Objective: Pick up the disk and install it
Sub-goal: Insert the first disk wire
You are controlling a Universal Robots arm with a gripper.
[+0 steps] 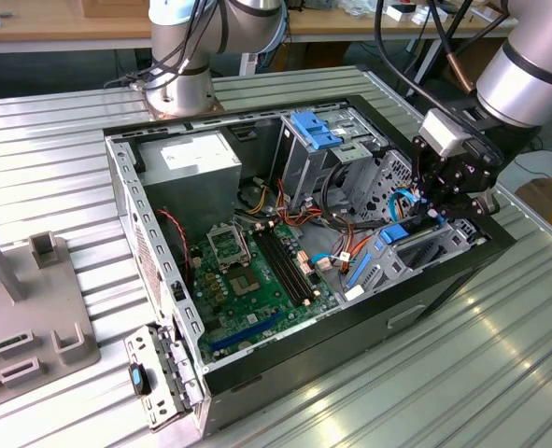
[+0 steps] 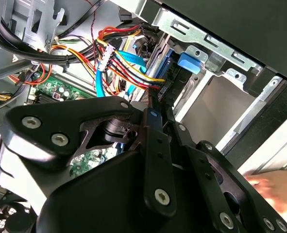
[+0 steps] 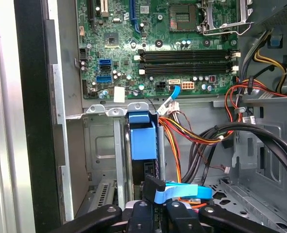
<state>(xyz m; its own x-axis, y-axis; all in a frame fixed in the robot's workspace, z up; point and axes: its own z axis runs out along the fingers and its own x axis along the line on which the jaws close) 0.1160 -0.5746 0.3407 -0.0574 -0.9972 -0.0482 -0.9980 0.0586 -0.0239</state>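
My gripper (image 3: pixel 154 190) sits closed on the near end of the disk (image 3: pixel 142 140), which lies straight ahead with its long axis pointing into the drive cage (image 3: pixel 100 145).

The counter (image 1: pixel 500 355) is a ribbed, silver-grey metal top, and its ridges catch bright glare toward the exterior view's right. Behind it a light wooden desk (image 1: pixel 42 23) runs along the back, with dark shadow beneath its edge. A brown box (image 1: pixel 551 201) sits beyond the counter at the exterior view's far right.
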